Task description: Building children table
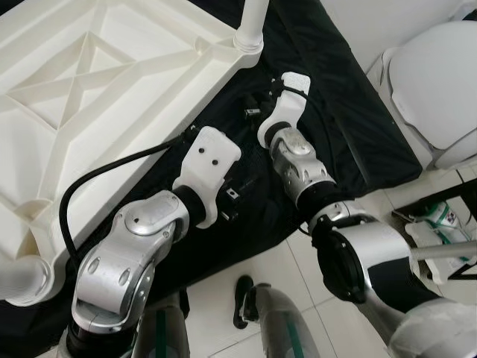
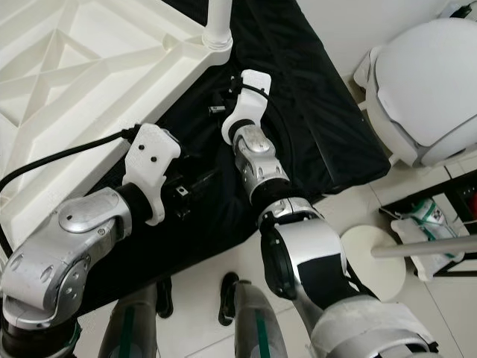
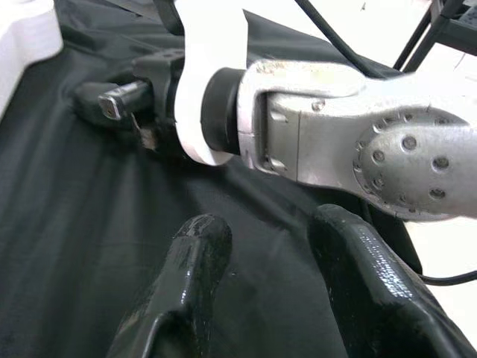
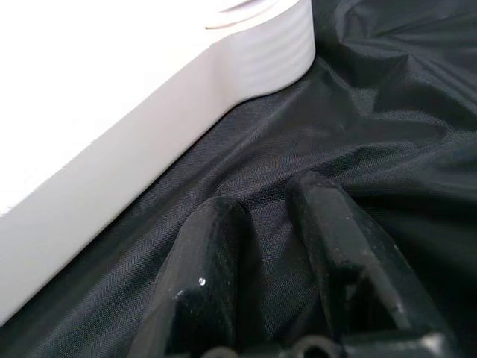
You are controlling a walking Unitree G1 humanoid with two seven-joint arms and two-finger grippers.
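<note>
An upturned white plastic children's table top (image 1: 112, 82), its ribbed underside crossed by moulded diagonal braces, lies on a black fabric sheet (image 1: 350, 127) spread over a raised work table above the pale tiled floor (image 1: 276, 276). A white plastic leg (image 1: 252, 26) stands upright in the round socket at the table top's far corner, and another rounded white corner socket (image 1: 26, 280) shows at the near corner, beside the left arm's elbow.

Both grippers hang over the black sheet just off the table top's long edge, neither touching the table. The right gripper (image 4: 276, 224) is the one nearer the corner with the upright leg; in its wrist view its two black fingers (image 4: 205, 268) stand slightly apart with nothing between them, just above the sheet, and the table's white edge and rounded corner lie close in front of them. The left gripper (image 3: 261, 261) sits farther from that corner, beside the right forearm; its fingers (image 3: 190, 268) are spread with an empty gap, pointing across the sheet toward the right arm's silver wrist (image 3: 335, 127). A black cable (image 1: 97, 179) loops from the left wrist over the table top's edge.

Beyond the sheet, away from the table top, stands a white rounded chair (image 1: 432, 82).
</note>
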